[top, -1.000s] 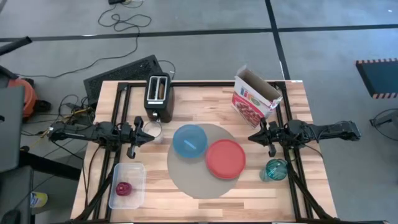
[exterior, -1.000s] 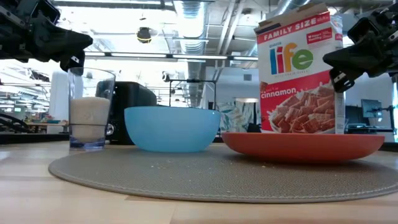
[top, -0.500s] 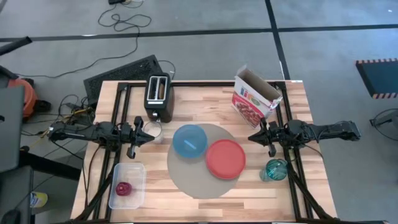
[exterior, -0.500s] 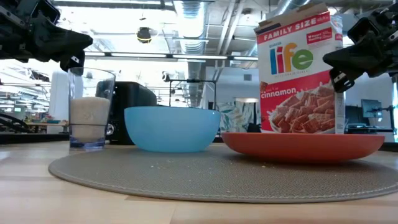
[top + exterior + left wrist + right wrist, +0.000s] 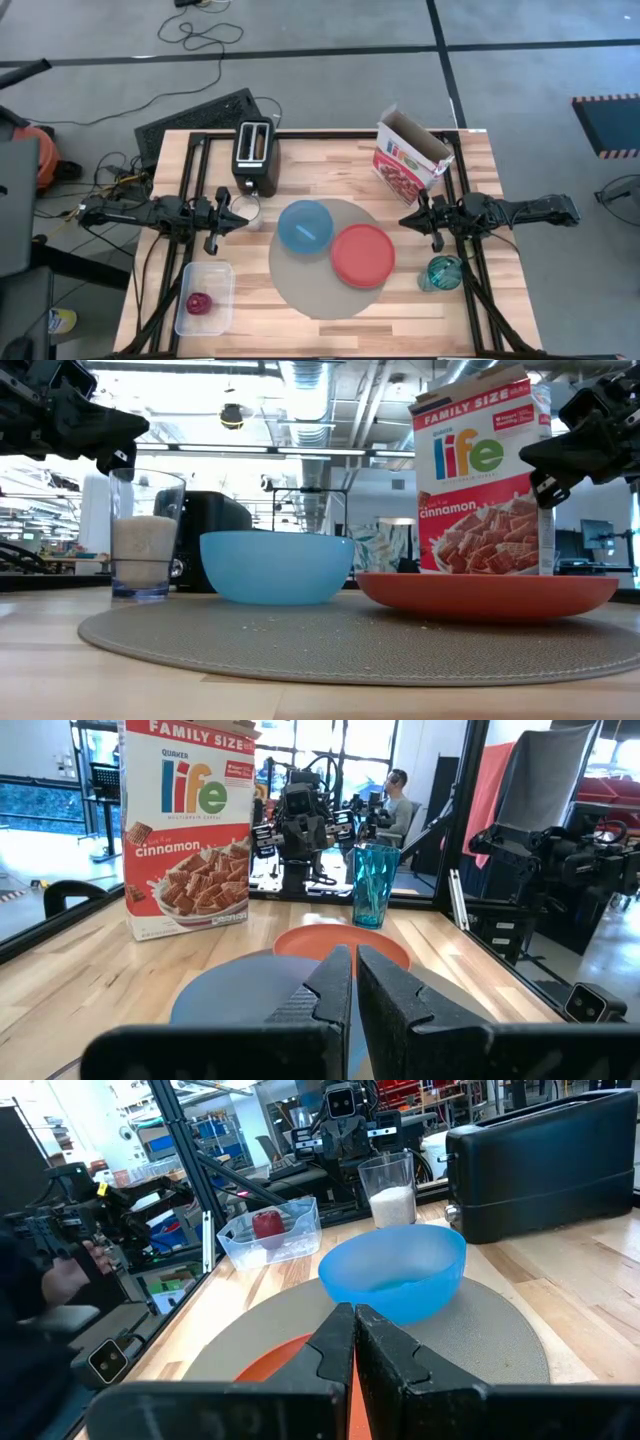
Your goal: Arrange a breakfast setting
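High view shows both arms waiting at the table's sides: the left gripper (image 5: 232, 217) hovers just beside a clear glass (image 5: 246, 208) partly filled with something white, and the right gripper (image 5: 412, 222) hangs between the cereal box (image 5: 408, 155) and the teal glass (image 5: 443, 272). Both have their fingers pressed together and hold nothing.

The setting looks only partly laid. A round, woven, grey-beige mat (image 5: 300, 290) lies at the table's middle with the smooth, light-blue bowl (image 5: 304, 226) and the flat red-orange plate (image 5: 363, 255) side by side on it. The ribbed teal glass stands off the mat, near the right edge. The red apple (image 5: 199, 303) sits in a clear plastic tub (image 5: 206, 280) at the near left corner, well apart from the mat. Something brown, likely the toast, shows in the slots of the black-and-silver toaster (image 5: 255, 158). No spoon is visible.

My guess is the next move is a fetch, and either gripper must open first; the glass looks slippery and needs an upright carry.
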Tool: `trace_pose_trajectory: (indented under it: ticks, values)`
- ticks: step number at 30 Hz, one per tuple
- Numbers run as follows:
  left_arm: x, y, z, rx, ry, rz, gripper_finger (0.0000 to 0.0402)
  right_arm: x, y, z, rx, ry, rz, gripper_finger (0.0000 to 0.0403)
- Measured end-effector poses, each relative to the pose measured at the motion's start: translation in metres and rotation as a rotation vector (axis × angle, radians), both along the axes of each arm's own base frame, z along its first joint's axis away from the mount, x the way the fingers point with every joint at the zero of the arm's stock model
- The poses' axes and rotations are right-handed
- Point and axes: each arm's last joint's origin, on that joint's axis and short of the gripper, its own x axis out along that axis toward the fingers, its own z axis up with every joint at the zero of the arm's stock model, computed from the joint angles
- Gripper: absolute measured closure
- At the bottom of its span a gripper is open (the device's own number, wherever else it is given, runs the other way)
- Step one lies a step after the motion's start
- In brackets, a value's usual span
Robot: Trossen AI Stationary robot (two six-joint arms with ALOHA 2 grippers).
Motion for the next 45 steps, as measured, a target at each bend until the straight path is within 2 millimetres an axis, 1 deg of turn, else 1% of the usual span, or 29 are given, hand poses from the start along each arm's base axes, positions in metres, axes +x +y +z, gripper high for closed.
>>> trace_pose_trajectory:
  ticks: [9,14,21,26,32,45]
  values:
    - [0.0,0.0,0.0,-0.004,0.0,0.001,0.0396,0.0,0.0,0.0,0.0,0.001,0.0,0.036]
    - [0.0,0.0,0.001,-0.091,-0.004,-0.001,0.0396,0.0,0.0,0.0,0.0,0.0,0.0,0.036]
    - [0.0,0.001,0.006,-0.102,-0.055,0.027,0.0396,0.0,0.0,0.0,0.0,0.0,0.0,0.036]
    - [-0.002,0.003,0.015,-0.11,-0.149,0.085,0.0396,0.0,0.0,0.0,0.0,-0.003,0.0,0.036]
    - [-0.003,0.004,0.02,-0.103,-0.211,0.111,0.0396,0.0,0.0,0.002,0.001,-0.018,0.001,0.036]
    - [-0.004,0.005,0.022,-0.111,-0.229,0.146,0.0396,0.0,0.0,0.004,0.027,-0.036,-0.001,0.036]
